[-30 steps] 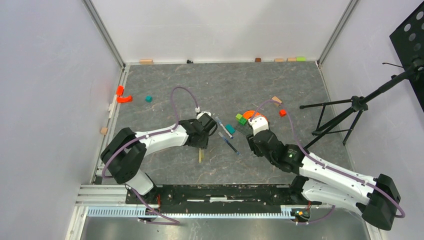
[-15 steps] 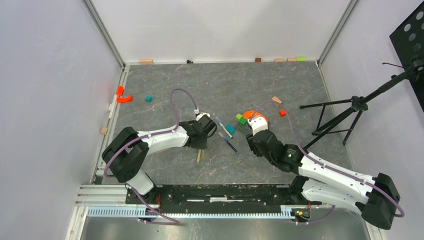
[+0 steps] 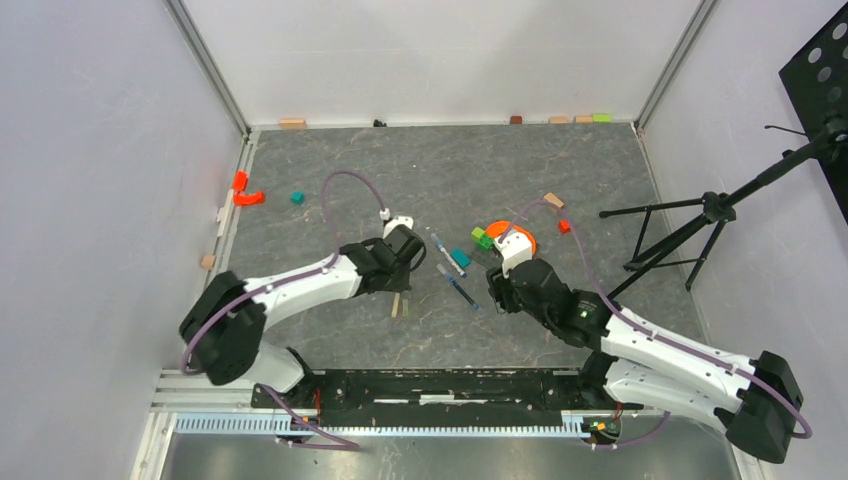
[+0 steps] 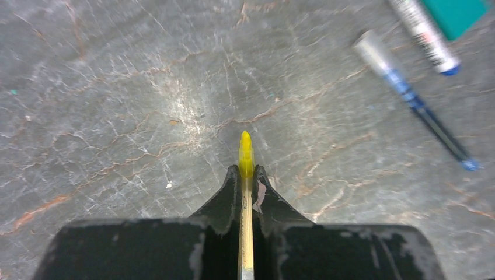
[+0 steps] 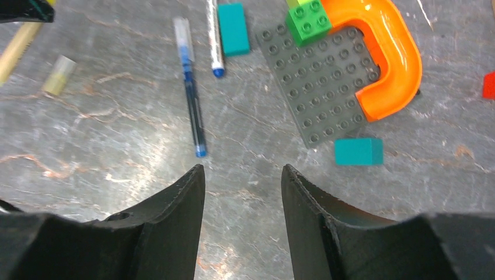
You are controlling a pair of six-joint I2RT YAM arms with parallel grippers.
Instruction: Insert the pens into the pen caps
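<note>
Holding the yellow pen [image 4: 246,153] clamped in our left claw [image 4: 246,175] just behind its tip, near the middle of the bench [image 3: 330,180], we risk the pen pivoting or slipping when it meets its pale cap [image 5: 58,76], which lies loose beside it. Our right claw [image 5: 242,175] hangs jaws apart above the blue pen [image 5: 191,96]; we can make out other caps.

Table [image 4: 117,87]: I see grey stone-look slab, rust and white veining, low sheen, one soft glare patch.
Left pincer [image 4: 246,172]: matt black plastic, edges scuffed pale.
Yellow pen [image 4: 246,153]: translucent glossy plastic tip.
Blue pen [image 5: 192,93]: clear shiny plastic barrel.
Orange arch [image 5: 397,52]: smooth high-gloss plastic, bright highlights.
Studded plate [image 5: 327,93]: dull grey plastic.
Teal block [image 5: 358,151]: smooth, matt.
Right pincer [image 5: 242,175]: I read same matt black plastic.
Rail [image 3: 400,422]: ribbed bare metal.
</note>
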